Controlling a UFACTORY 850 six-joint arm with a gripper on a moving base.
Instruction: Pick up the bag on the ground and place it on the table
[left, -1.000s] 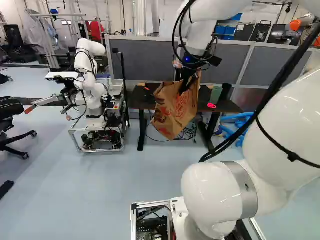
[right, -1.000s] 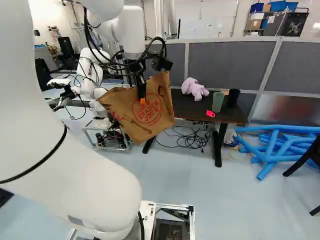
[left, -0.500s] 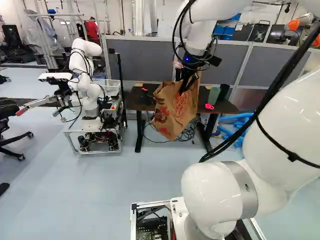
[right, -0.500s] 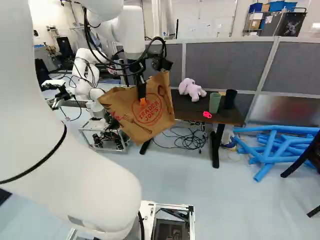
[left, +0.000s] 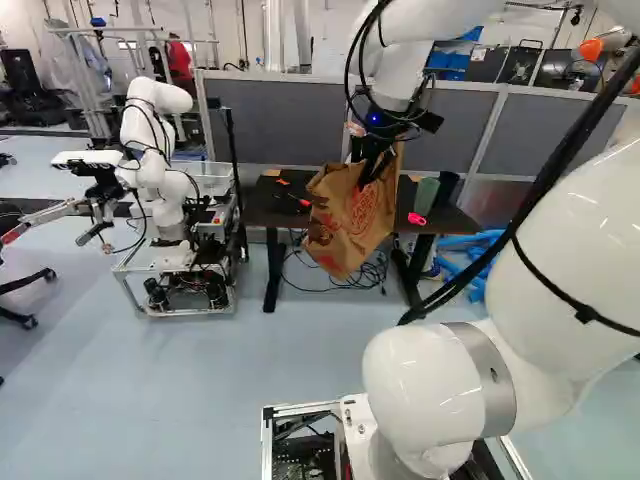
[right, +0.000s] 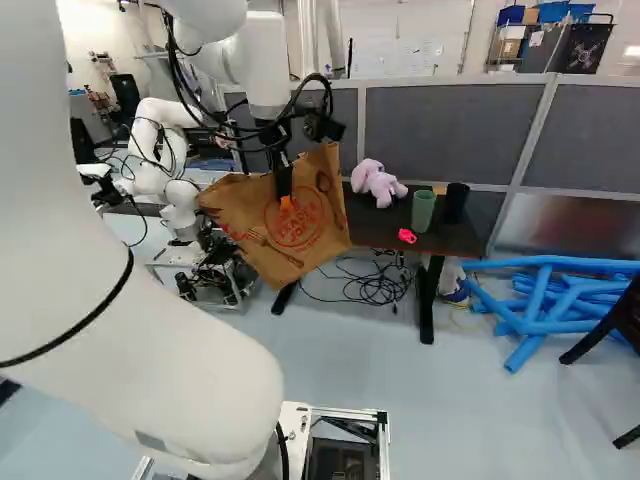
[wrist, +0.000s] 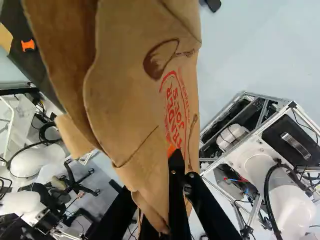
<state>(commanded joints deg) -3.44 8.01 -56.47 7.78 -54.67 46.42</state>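
My gripper (right: 286, 192) is shut on the brown paper bag (right: 300, 228), which hangs tilted in the air. In the wrist view the gripper (wrist: 172, 156) pinches a side of the bag (wrist: 130, 90), with an orange tip showing against the paper. Much of the fingers is hidden by folds there. The dark table (right: 455, 240) stands behind the bag in both base views, and the bag covers part of its top and front edge.
On the table are a pink plush toy (right: 378, 183), a green cup (right: 423, 211), a black cup (right: 455, 203) and a pink object (right: 407, 236). Cables (right: 370, 285) lie beneath. Another robot (left: 170, 200) stands left; blue tubes (right: 540, 310) lie right. Grey partitions stand behind.
The base has moved, bringing the table slightly closer and shifting the scene left in both base views. My arm holds its pose against the lowest joint, with the bag still in the gripper.
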